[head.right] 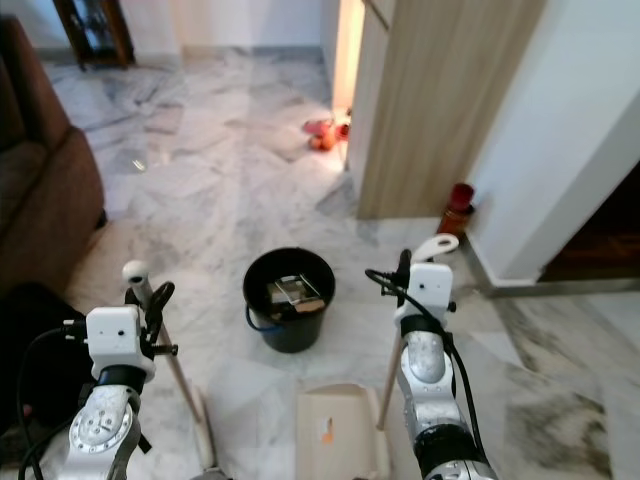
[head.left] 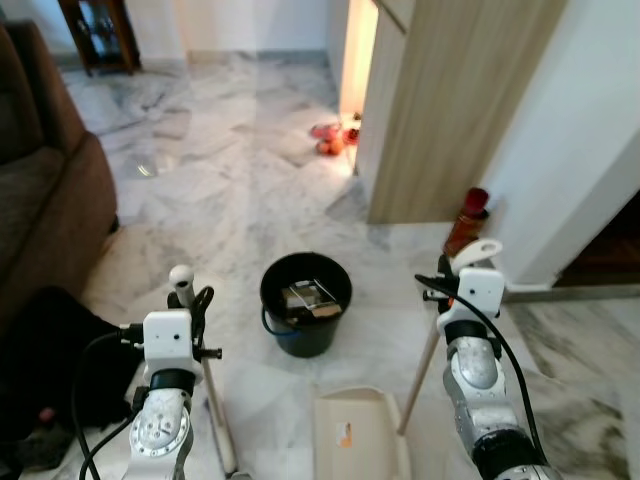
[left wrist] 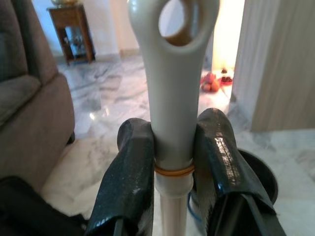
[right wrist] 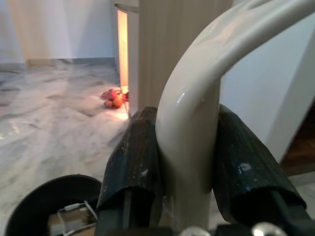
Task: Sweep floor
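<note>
My left gripper (left wrist: 173,147) is shut on the pale broom handle (left wrist: 172,98), just below its looped end; the broom handle (head.left: 212,400) slants down to the floor at my lower left. My right gripper (right wrist: 184,147) is shut on the cream dustpan handle (right wrist: 189,123). That handle's wooden stick (head.left: 422,375) leans down to the cream dustpan (head.left: 355,435), which rests on the marble floor (head.left: 230,200) in front of me. A black bucket (head.left: 306,303) holding scraps stands just beyond the dustpan, between my two arms.
A brown sofa (head.left: 45,200) lines the left side, with a dark bundle (head.left: 40,350) at its foot. A wooden partition (head.left: 450,110) and white wall rise on the right, a red object (head.left: 468,215) at their base. Red-orange items (head.left: 330,138) lie by the doorway. A dark cabinet (head.left: 100,35) stands far back.
</note>
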{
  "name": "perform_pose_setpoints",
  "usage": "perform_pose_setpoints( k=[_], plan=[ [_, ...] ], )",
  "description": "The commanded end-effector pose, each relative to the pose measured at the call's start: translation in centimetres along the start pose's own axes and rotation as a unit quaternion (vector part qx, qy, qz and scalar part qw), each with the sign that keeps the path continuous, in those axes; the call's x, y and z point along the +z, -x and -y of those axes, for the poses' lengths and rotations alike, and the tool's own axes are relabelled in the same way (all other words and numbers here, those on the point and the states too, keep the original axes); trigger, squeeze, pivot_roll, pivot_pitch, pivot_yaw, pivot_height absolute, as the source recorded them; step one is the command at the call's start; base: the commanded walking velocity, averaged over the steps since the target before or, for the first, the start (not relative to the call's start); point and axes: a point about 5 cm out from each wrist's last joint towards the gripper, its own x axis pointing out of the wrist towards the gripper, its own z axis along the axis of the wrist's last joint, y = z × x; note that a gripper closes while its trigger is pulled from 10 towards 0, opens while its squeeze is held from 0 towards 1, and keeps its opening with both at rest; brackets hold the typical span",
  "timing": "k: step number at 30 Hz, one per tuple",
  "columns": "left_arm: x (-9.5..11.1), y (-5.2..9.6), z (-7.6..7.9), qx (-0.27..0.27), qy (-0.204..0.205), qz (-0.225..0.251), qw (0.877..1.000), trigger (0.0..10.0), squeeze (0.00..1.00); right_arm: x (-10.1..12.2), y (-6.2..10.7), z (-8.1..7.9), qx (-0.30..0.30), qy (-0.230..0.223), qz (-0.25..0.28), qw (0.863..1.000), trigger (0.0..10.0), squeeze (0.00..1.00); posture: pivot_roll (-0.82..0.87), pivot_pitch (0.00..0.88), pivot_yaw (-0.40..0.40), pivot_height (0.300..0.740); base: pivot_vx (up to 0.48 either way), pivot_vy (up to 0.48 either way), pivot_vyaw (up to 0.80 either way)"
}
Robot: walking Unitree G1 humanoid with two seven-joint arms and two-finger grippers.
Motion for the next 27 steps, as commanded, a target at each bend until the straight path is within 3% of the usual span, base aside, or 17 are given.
perform_pose_setpoints(
  k=[1, 27],
  plan=[
    [0.04, 0.28, -0.13, 0.004, -0.003, 0.004, 1.0, 10.0, 0.0, 0.93, -0.59, -0.45, 0.004, -0.013, 0.017, 1.0, 10.0, 0.0, 0.13, 0.073, -0.037, 0.74, 0.0, 0.0, 0.0],
    [0.04, 0.14, 0.41, -0.01, 0.002, 0.003, 1.0, 10.0, 0.0, 0.55, -0.66, -0.33, -0.001, -0.016, 0.001, 1.0, 10.0, 0.0, 0.13, 0.077, -0.04, 0.74, 0.0, 0.0, -0.77]
  ],
)
